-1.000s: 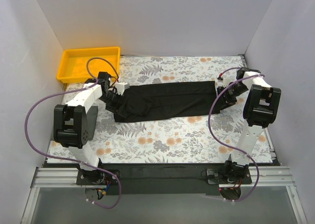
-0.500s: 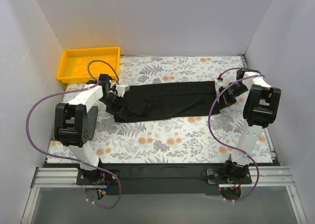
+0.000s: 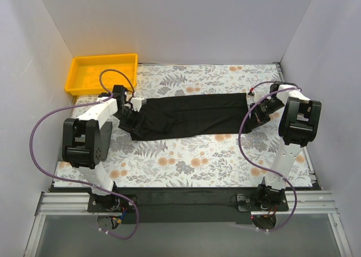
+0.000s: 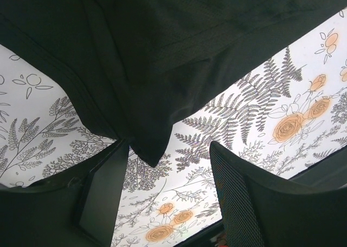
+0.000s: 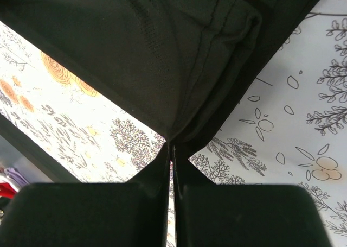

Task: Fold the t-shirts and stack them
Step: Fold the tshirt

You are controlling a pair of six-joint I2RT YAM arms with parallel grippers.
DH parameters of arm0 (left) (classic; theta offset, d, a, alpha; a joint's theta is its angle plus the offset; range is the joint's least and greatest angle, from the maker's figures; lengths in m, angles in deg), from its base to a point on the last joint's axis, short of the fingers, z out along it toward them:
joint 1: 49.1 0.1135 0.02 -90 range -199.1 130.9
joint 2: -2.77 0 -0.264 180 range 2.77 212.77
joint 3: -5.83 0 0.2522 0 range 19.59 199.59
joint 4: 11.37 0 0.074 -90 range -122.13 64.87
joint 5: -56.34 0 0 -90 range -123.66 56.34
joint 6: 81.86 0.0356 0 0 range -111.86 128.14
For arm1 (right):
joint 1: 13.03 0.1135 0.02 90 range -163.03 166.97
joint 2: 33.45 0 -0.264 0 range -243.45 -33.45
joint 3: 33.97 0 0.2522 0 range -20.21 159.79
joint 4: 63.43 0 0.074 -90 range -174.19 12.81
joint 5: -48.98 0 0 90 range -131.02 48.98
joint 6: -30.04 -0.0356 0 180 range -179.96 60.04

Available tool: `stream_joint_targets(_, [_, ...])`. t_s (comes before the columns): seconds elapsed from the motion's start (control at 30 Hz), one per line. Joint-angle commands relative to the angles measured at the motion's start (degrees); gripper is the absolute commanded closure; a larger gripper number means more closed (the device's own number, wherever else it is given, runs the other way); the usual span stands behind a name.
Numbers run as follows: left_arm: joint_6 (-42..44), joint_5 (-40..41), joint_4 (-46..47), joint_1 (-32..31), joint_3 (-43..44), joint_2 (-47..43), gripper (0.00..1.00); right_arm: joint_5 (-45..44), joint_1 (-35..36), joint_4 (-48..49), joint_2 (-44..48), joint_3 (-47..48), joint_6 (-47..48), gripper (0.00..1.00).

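One black t-shirt (image 3: 192,116) lies folded into a long band across the middle of the floral table. My left gripper (image 3: 128,114) is at its left end. In the left wrist view the left gripper (image 4: 168,190) is open, and a loose corner of the t-shirt (image 4: 152,149) hangs just above the gap by the left finger (image 4: 103,192). My right gripper (image 3: 255,111) is at the right end. In the right wrist view the right gripper (image 5: 173,149) is shut, pinching a fold of the t-shirt (image 5: 162,51) at the fingertips.
A yellow tray (image 3: 76,79) stands at the back left corner. White walls close in the table on three sides. The floral cloth (image 3: 186,161) lies bare in front of the shirt. The table's dark edge (image 5: 32,149) shows in the right wrist view.
My left gripper has shifted slightly left at the shirt's left end. My right wrist has moved a little, still at the right end. The shirt has barely moved.
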Motion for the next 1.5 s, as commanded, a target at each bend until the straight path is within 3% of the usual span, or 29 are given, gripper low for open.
stream_joint_targets(0.0, [-0.5, 1.6, 1.6, 0.2, 0.7, -0.5, 0.4, 0.6, -0.3, -0.1, 2.7, -0.4, 1.0, 0.99])
stream_joint_targets(0.17, [-0.6, 1.2, 1.5, 0.2, 0.5, 0.4, 0.41, 0.3, -0.3, -0.1, 3.0, -0.7, 1.2, 0.99])
stream_joint_targets(0.3, [-0.1, 1.2, 1.4, 0.2, 0.4, 1.4, 0.47, 0.0, -0.3, -0.1, 3.2, -0.7, 1.3, 0.99])
stream_joint_targets(0.43, [0.1, 0.5, 0.3, 0.7, 2.2, 2.7, 0.64, -0.5, -0.3, -0.1, 3.6, -1.0, 1.8, 0.99])
stream_joint_targets(0.57, [0.3, 0.5, -2.8, 2.8, 6.0, 4.4, 1.0, -1.7, -0.3, -0.2, 4.6, -1.0, 2.4, 0.99])
stream_joint_targets(0.8, [2.3, 0.9, -7.5, 4.5, 10.5, 5.7, 1.0, -6.8, -0.3, -0.3, 7.4, -2.3, 5.4, 0.99])
stream_joint_targets(1.17, [2.5, 0.6, -6.7, 4.6, 7.6, 7.7, 0.99, -5.1, 0.7, 0.8, 8.0, -8.8, 6.1, 0.99])
stream_joint_targets(1.23, [2.6, 0.7, -6.8, 4.6, 7.5, 7.1, 0.91, -5.0, 0.8, 0.8, 8.6, -9.9, 6.3, 0.99])
stream_joint_targets(1.27, [2.5, 0.4, -6.9, 4.6, 7.6, 6.7, 0.81, -4.7, 0.8, 0.8, 9.4, -10.8, 6.4, 0.98])
stream_joint_targets(1.3, [2.2, 0.0, -6.9, 4.6, 8.0, 6.2, 0.78, -4.5, 0.8, 0.5, 10.0, -11.2, 6.7, 0.91])
stream_joint_targets(1.33, [2.1, -0.7, -7.0, 4.6, 8.4, 4.9, 0.75, -4.4, 0.8, -0.6, 10.5, -11.1, 7.5, 0.73])
stream_joint_targets(1.37, [1.5, -1.3, -7.3, 4.6, 8.9, 4.1, 0.68, -4.6, 0.8, -1.6, 11.5, -10.4, 9.8, 0.65])
stream_joint_targets(1.43, [0.7, -2.1, -7.2, 4.6, 10.2, 1.0, 0.64, -8.1, 0.4, -2.8, 12.7, -6.9, 11.4, 0.5])
stream_joint_targets(1.47, [0.2, -2.1, -6.4, 4.5, 10.4, 0.0, 0.62, -8.8, -0.2, -2.9, 13.8, -5.5, 12.5, 0.47])
